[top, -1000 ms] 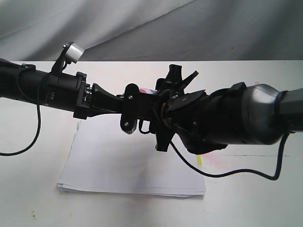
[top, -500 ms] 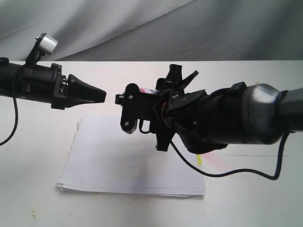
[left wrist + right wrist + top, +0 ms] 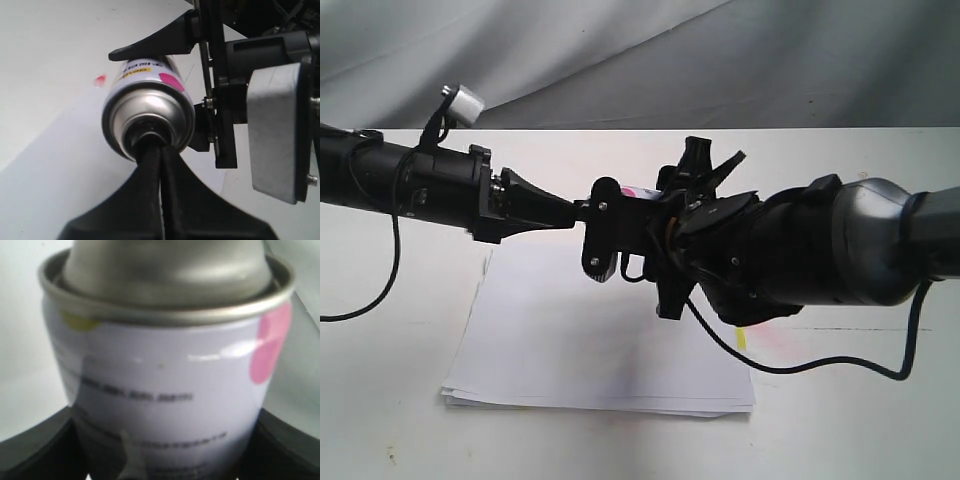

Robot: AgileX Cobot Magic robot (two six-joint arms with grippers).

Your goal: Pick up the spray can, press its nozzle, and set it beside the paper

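The right gripper point(image 3: 606, 226) is clamped on the small silver metal spray can point(image 3: 150, 107) with a white printed label and a pink dot. Its jaws stand wide around the body, holding the can sideways in the air above the stack of plain white paper sheets point(image 3: 590, 350) on the white table point(image 3: 390, 420). The left gripper point(image 3: 159, 150) has its 2 black fingers pressed together, their tip against the centre of the can's domed top — the nozzle itself is hidden behind them.
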